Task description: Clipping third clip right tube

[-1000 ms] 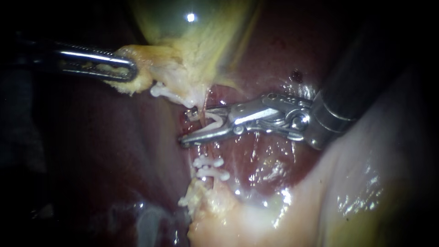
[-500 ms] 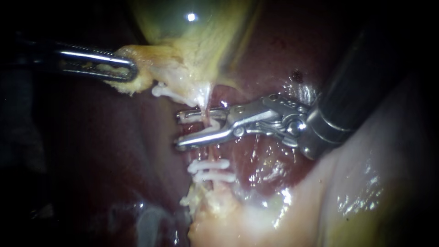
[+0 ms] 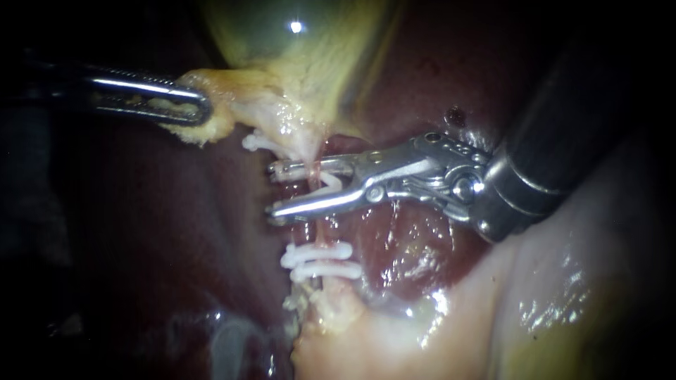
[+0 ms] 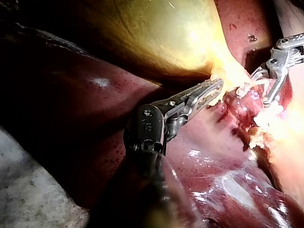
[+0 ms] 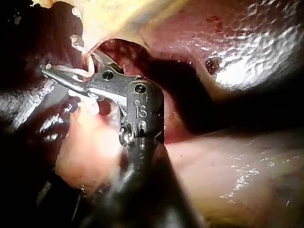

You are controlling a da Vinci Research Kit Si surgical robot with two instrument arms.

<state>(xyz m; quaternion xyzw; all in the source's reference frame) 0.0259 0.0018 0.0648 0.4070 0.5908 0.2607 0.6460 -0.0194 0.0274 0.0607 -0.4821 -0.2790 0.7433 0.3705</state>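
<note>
Tube (image 3: pixel 318 229): thin pink strand running from the gallbladder (image 3: pixel 282 42) neck down over the liver (image 3: pixel 176 211). It passes through the gap of the right instrument (image 3: pixel 272 190).

Right claw: spread wide and carrying the loaded clip (image 3: pixel 329 184), a white V that touches both halves. The tube crosses inside the V. The clip is not closed.

Two clips (image 3: pixel 320 260) sit side by side across the tube, below the claw and apart from it.

Right shaft enters from upper right, with the wrist bent so the claw lies nearly level, tips pointing left.

Left instrument (image 3: pixel 201 109) comes in level from the left. Its claw is closed on yellow tissue at the gallbladder neck.

Left wrist view: the left instrument (image 4: pixel 213 90) has a slotted claw pinching the yellow edge, and the right instrument (image 4: pixel 259 88) lies ahead of it.

Right wrist view: only one half of the right instrument's (image 5: pixel 71 71) claw is plain, with white clip arms against it; the liver surface beyond is wet.
</note>
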